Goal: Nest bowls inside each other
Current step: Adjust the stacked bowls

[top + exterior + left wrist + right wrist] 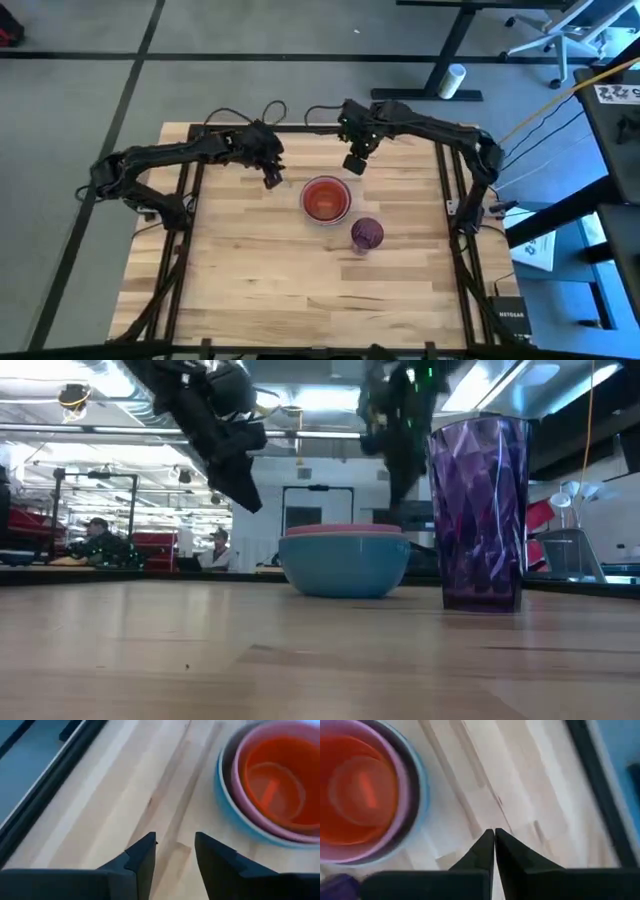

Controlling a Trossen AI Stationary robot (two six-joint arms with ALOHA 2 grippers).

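A nested stack of bowls [326, 199] rests by its pale blue bottom bowl [345, 568] on the wooden table; a grey and a pink bowl [235, 775] sit inside it, and an orange-red bowl [355, 790] is innermost. A purple faceted tumbler [366, 234] stands upright just near-right of the stack. My left gripper [272, 178] hovers open above the table to the stack's left, with nothing between its fingers [175, 852]. My right gripper [354, 163] hovers shut above the table beyond the stack's far right side [494, 837].
Bare wooden table lies all around the stack, most of it toward the near edge. The table's dark frame rails [185, 200] run along its left and right sides. Beyond the table, people sit at benches [100, 545] far off in the room.
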